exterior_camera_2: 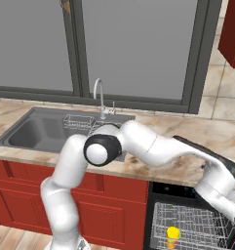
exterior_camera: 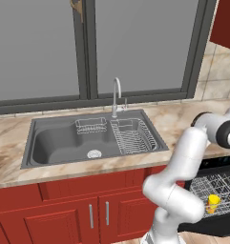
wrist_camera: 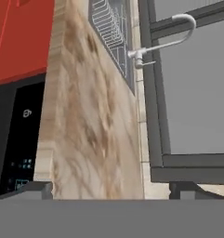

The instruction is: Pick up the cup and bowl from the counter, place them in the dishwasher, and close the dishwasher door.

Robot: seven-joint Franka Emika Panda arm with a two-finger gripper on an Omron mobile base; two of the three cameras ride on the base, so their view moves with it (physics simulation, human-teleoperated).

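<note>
At left, the grey sink (exterior_camera: 92, 138) sits in the marbled counter (exterior_camera_2: 197, 134) with a wire rack (exterior_camera: 135, 136) in its right basin and the faucet (exterior_camera: 116, 95) behind. Red cabinets (exterior_camera: 64, 214) run beneath. At right, the dishwasher (exterior_camera_2: 187, 219) stands open, its rack partly cut off by the frame edge; a yellow cup (exterior_camera_2: 173, 237) stands inside. The gripper (wrist_camera: 111, 188) hovers over bare counter, its jaws spread wide and holding nothing, the finger tips (wrist_camera: 36, 189) barely visible.
</note>
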